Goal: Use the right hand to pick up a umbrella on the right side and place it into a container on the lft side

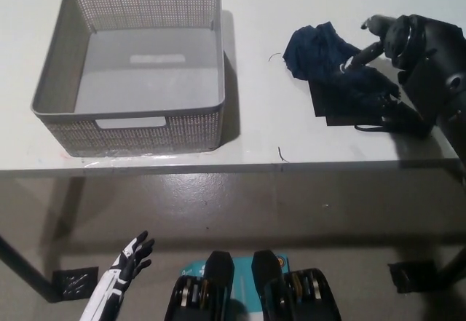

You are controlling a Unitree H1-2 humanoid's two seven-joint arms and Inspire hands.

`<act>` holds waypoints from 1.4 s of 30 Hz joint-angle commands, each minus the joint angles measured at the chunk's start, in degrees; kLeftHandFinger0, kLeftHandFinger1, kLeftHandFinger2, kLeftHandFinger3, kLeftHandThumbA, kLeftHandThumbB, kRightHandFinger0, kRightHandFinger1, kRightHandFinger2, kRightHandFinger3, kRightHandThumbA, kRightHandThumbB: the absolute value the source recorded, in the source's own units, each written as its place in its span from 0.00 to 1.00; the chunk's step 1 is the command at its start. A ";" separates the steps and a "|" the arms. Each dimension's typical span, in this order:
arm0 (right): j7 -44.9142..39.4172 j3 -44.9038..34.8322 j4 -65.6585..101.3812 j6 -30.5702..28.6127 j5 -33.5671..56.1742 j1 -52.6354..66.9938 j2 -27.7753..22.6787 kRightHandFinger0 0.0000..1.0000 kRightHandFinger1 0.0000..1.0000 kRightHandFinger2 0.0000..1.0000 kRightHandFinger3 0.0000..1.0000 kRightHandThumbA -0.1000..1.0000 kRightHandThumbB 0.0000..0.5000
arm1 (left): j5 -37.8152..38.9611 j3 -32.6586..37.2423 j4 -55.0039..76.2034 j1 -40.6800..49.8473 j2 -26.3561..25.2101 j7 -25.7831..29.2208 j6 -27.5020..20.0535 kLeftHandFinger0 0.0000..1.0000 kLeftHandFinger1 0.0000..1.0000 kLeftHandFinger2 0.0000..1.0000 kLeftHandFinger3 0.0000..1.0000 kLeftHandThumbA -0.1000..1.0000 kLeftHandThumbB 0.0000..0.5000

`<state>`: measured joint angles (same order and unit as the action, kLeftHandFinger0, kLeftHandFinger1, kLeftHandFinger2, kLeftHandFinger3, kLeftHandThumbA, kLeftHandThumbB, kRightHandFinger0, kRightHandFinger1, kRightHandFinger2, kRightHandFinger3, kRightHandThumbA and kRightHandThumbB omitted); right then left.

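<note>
Bright even light; basket (131, 66) throws soft shadow rightward on table (255, 139); floor dimmer; slight overall softness.

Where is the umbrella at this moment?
In the head view the dark blue umbrella lies folded on the white table, right of the grey basket, with the black right hand over its right end.

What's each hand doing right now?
Left hand: open, empty, low beside the table.
Right hand: open, fingers spread over the umbrella, not gripping yet.
</note>
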<state>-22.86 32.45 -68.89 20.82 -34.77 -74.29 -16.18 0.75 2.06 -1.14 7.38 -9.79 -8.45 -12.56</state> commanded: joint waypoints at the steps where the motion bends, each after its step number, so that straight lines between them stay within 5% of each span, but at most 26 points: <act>1: -0.87 -0.19 -2.13 1.71 -0.16 -4.03 -0.43 1.00 1.00 1.00 1.00 0.89 1.00 | 0.98 -0.34 2.15 -0.08 -1.40 -1.15 -1.86 1.00 1.00 1.00 1.00 1.00 0.15; 19: 6.02 -0.64 -9.64 -4.84 1.35 6.95 7.12 1.00 1.00 1.00 1.00 0.87 1.00 | 1.01 0.16 2.37 -2.52 -2.05 -2.57 -1.24 1.00 1.00 1.00 1.00 1.00 0.11; 20: 7.54 -1.00 -9.91 -5.28 1.64 7.70 7.44 1.00 1.00 1.00 1.00 0.85 1.00 | 1.20 0.16 2.31 -2.69 -1.98 -2.66 -1.30 1.00 1.00 1.00 1.00 1.00 0.11; 21: 11.57 -2.64 -10.07 -5.50 2.91 8.91 7.94 1.00 1.00 1.00 1.00 0.69 1.00 | 1.23 0.20 2.49 -2.54 -2.09 -2.83 -1.57 1.00 1.00 1.00 1.00 1.00 0.09; 22: 18.19 -3.65 -10.12 -7.03 3.23 10.29 8.29 1.00 1.00 1.00 1.00 0.51 0.82 | 1.38 0.17 2.51 -2.57 -2.18 -3.00 -1.72 1.00 1.00 1.00 1.00 1.00 0.08; 23: 22.64 -4.15 -9.96 -8.88 3.00 11.17 8.32 1.00 1.00 1.00 1.00 0.47 0.85 | 1.55 0.14 2.47 -2.66 -2.23 -3.14 -1.71 1.00 1.00 1.00 1.00 1.00 0.08; 24: 29.49 -4.46 -9.59 -11.12 2.48 12.46 8.32 0.57 0.69 0.79 0.94 0.15 0.67 | 2.00 0.07 2.31 -2.82 -2.30 -3.39 -1.81 1.00 1.00 1.00 1.00 1.00 0.08; 25: 32.85 -4.73 -9.48 -12.43 2.36 13.08 8.27 0.15 0.25 0.40 0.61 0.01 0.54 | 1.85 0.00 2.28 -2.90 -2.36 -3.30 -1.84 1.00 1.00 1.00 1.00 1.00 0.08; 26: 36.64 -5.54 -9.35 -14.27 2.68 13.66 8.19 0.01 0.01 0.18 0.36 0.00 0.48 | 1.60 -0.14 2.26 -3.06 -2.37 -3.07 -2.02 1.00 1.00 1.00 1.00 1.00 0.08; 27: 38.38 -6.10 -9.30 -15.45 2.99 13.86 8.14 0.00 0.00 0.20 0.30 0.00 0.46 | 1.58 -0.21 2.34 -3.12 -2.37 -3.00 -2.02 1.00 1.00 1.00 1.00 1.00 0.08; 29: 40.74 -7.36 -8.87 -17.59 3.91 13.84 7.75 0.00 0.17 0.51 0.58 0.00 0.46 | 1.42 -0.16 2.49 -3.17 -2.43 -3.01 -1.75 1.00 1.00 1.00 1.00 1.00 0.09; 32: 42.95 -8.83 -7.82 -19.64 4.72 13.03 7.21 0.00 0.24 0.62 0.55 0.00 0.38 | 1.19 -0.24 2.24 -3.18 -2.30 -2.76 -1.69 1.00 1.00 1.00 1.00 1.00 0.10; 34: 44.09 -9.31 -7.68 -20.35 4.70 12.52 7.24 0.00 0.32 0.77 0.73 0.00 0.36 | 1.36 -0.32 1.99 -3.05 -2.34 -2.80 -1.91 1.00 1.00 1.00 1.00 1.00 0.10; 36: 46.07 -9.86 -6.99 -22.48 4.60 12.00 7.04 0.00 0.34 0.83 0.90 0.00 0.32 | 1.31 -0.28 2.01 -2.61 -2.16 -2.68 -1.69 1.00 1.00 1.00 1.00 1.00 0.10; 39: 46.50 -10.89 -6.59 -23.34 5.08 10.75 7.22 0.00 0.35 0.85 0.94 0.00 0.27 | 1.14 -0.39 1.88 -2.28 -2.14 -2.48 -1.88 1.00 1.00 1.00 1.00 1.00 0.09; 42: 46.64 -12.76 -4.96 -24.81 5.63 8.55 7.27 0.00 0.27 0.73 0.72 0.00 0.29 | 0.82 -0.57 2.02 -1.84 -2.09 -2.12 -1.58 1.00 1.00 1.00 1.00 1.00 0.11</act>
<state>13.02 23.37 -76.28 7.25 -33.46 -62.67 -10.82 1.27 2.08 -0.49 5.36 -10.97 -10.41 -12.75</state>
